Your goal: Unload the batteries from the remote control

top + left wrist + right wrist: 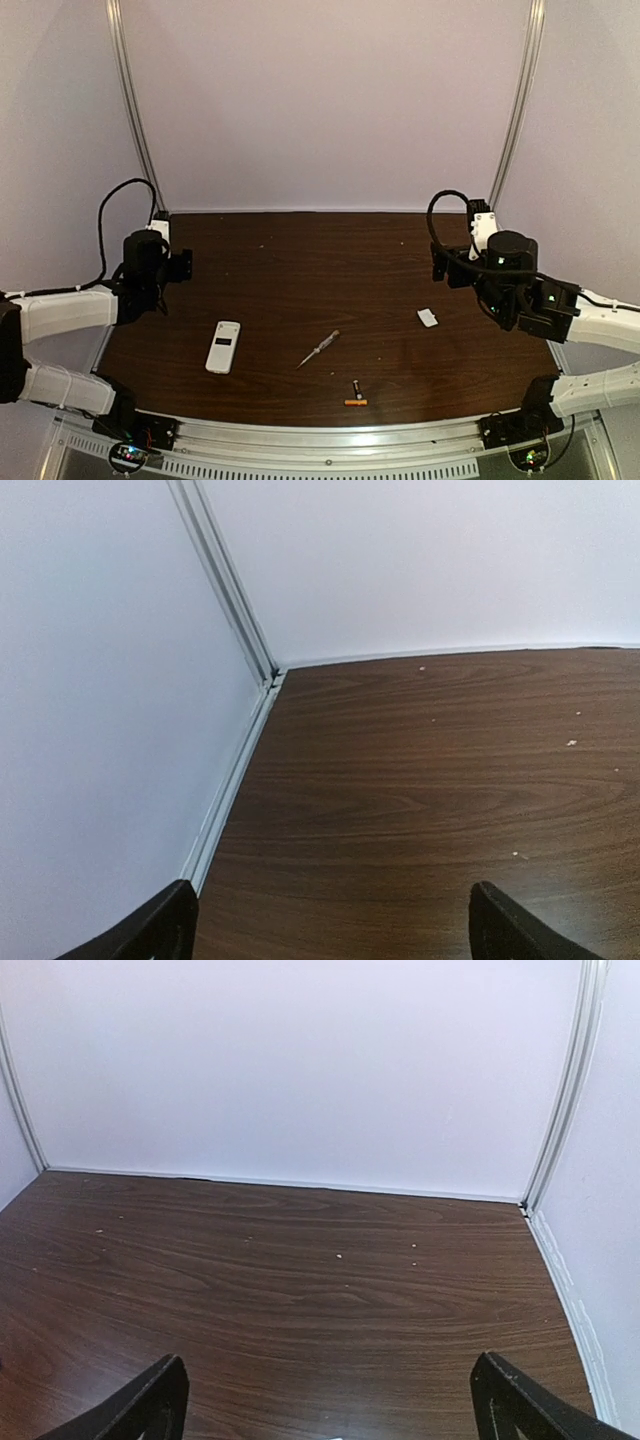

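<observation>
**Dark battery [356, 388] and orange battery [355, 402] lay loose by the near edge**

The pair sat on the desk [300, 270] just short of its near edge, a little right of the middle. The dark one pointed roughly toward the far edge and the orange one lay crosswise at its near end. Whether they touched was too small to tell. Both looked like light, hard, smooth cylinders, so they would probably roll at a nudge or squirt out of a pinch taken off centre. The safest hold seemed to be across the middle of the barrel, fingers coming down on either side of its long axis. With the two so close, closing on one risked pushing the other.

The remote control [223, 347] lay flat, well apart from them toward the left edge, long side running near to far. It looked stiff, light and low, best taken across its narrow width at the long edges. Whether its compartment stood open could not be told.

Between remote and batteries a slim screwdriver [318, 348] lay on a slant, and a small white plastic piece [428, 318] sat toward the right edge.

The left gripper [335, 930] hung spread wide over the far left corner, holding nothing. The right gripper [335, 1410] was equally wide and empty near the far right corner
</observation>
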You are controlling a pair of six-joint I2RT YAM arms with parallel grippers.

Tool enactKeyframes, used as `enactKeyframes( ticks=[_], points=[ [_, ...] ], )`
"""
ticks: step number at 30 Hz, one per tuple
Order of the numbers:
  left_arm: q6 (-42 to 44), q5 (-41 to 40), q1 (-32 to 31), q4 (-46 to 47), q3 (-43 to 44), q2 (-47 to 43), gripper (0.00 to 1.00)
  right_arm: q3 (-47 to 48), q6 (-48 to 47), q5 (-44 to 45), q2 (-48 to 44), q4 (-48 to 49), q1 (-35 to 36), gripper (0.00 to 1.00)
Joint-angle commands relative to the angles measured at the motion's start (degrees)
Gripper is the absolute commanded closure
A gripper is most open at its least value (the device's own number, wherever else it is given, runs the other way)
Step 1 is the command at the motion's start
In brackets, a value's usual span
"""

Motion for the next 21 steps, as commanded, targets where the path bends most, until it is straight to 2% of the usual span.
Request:
enactKeyframes(
  ticks=[1,4,6,13,21],
  points=[
    [0.78,7.49,5.75,6.50,-1.61,0.66,0.04,-2.89,-4.48,-3.19,0.93,6.74,-4.49,0.00],
    [3.73,7.61,7.82,10.35,-3.02,1.93,0.03,-3.39,-5.25,-4.78,1.97,8.61,-7.49,0.00],
    [4.03,7.69,9.32,13.78,-3.96,3.47,0.03,-4.48,-4.57,-2.55,3.22,10.68,-9.22,0.00],
    [4.77,6.27,11.26,33.98,-10.43,10.64,0.03,-9.77,-10.84,-3.38,7.89,22.56,-15.46,0.00],
    [9.69,7.62,11.80,40.04,-9.35,17.45,0.03,-14.43,-11.92,-7.48,9.80,28.73,-24.62,0.00]
  ],
)
